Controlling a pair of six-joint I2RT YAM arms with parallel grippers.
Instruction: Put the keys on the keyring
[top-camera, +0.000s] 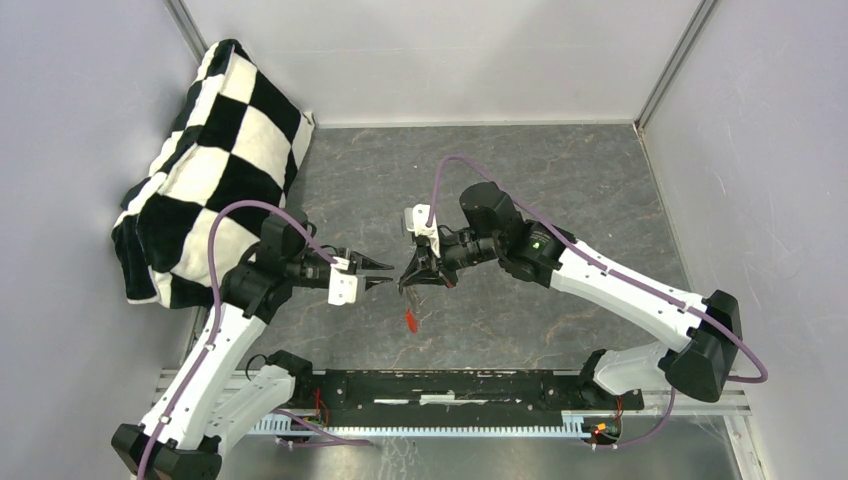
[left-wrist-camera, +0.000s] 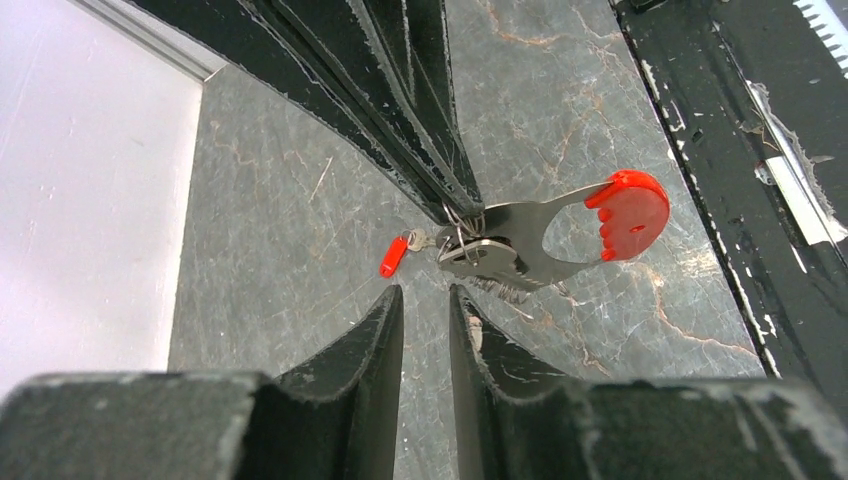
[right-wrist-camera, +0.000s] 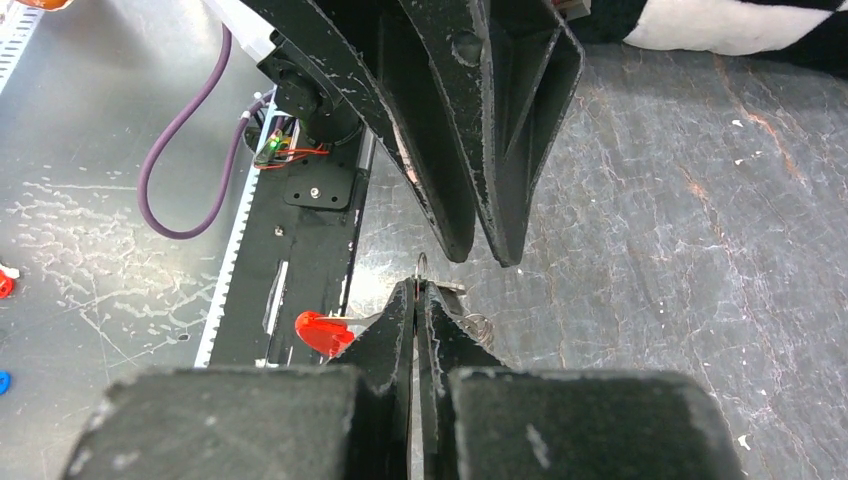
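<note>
My right gripper (top-camera: 408, 283) is shut on the keyring's thin wire loop (right-wrist-camera: 421, 268) and holds it above the table. From the loop hang a flat metal plate with a toothed edge (left-wrist-camera: 520, 255) and a red tag (left-wrist-camera: 630, 213), which also shows in the top view (top-camera: 410, 320). A small red-headed key (left-wrist-camera: 393, 257) sits at the loop's left side; I cannot tell whether it is threaded on. My left gripper (left-wrist-camera: 427, 293) faces the keyring a short way off, its fingers (right-wrist-camera: 500, 215) slightly open with nothing between them.
A black-and-white checkered cushion (top-camera: 215, 150) leans against the left wall. The black base rail (top-camera: 440, 390) runs along the near edge below the grippers. Walls close the table on the left, back and right.
</note>
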